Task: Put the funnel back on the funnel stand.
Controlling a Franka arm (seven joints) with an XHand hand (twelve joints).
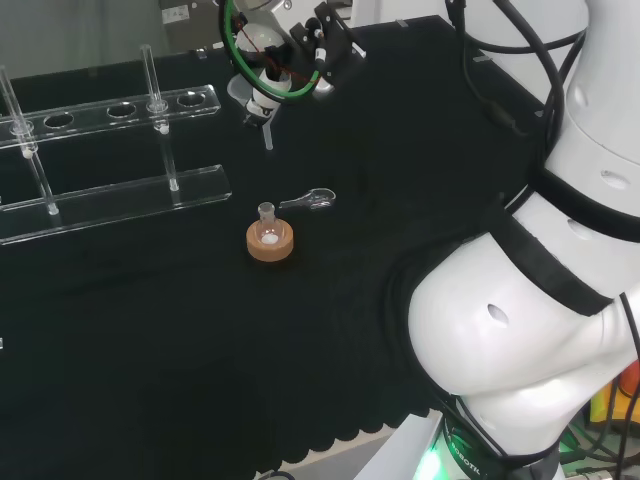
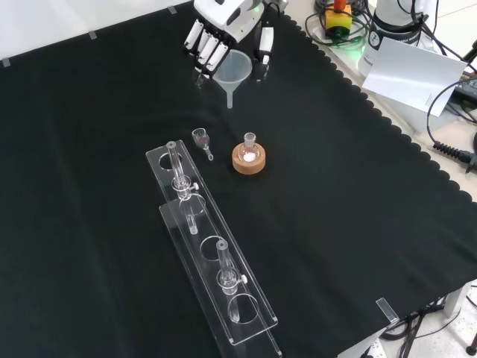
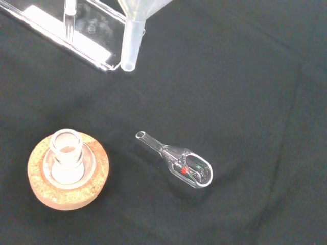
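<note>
Funnel (image 2: pixel 232 71) is in the grasp of the robot hand (image 2: pixel 223 26), whose fingers (image 2: pixel 207 45) and thumb curl round the cone's rim; I see it raised clear of the black cloth of the bench (image 2: pixel 358 194), spout pointing down, near the bench's far edge as the front view shows it. In the head view I find the same funnel (image 1: pixel 262 115) hanging below the robot hand (image 1: pixel 285 60), toward the far side of the cloth. From the wrist camera, the funnel's spout (image 3: pixel 130 46) hangs open-ended above the cloth, with a corner of the clear plastic base just behind it. The funnel stand (image 2: pixel 212 253), a two-tiered clear plastic rack with round holes and upright posts, lies diagonally toward the bench's near edge in the front view, well apart from the funnel; in the head view it sits at the cloth's left side (image 1: pixel 110 190). Between them I note a small flask (image 2: pixel 248 151) standing upright in a cork ring (image 2: pixel 248 163), with something white at its bottom. Just beside it, not touching, a small clear glass scoop (image 3: pixel 181 163) lies flat on the cloth, a red speck visible inside its bowl.
</note>
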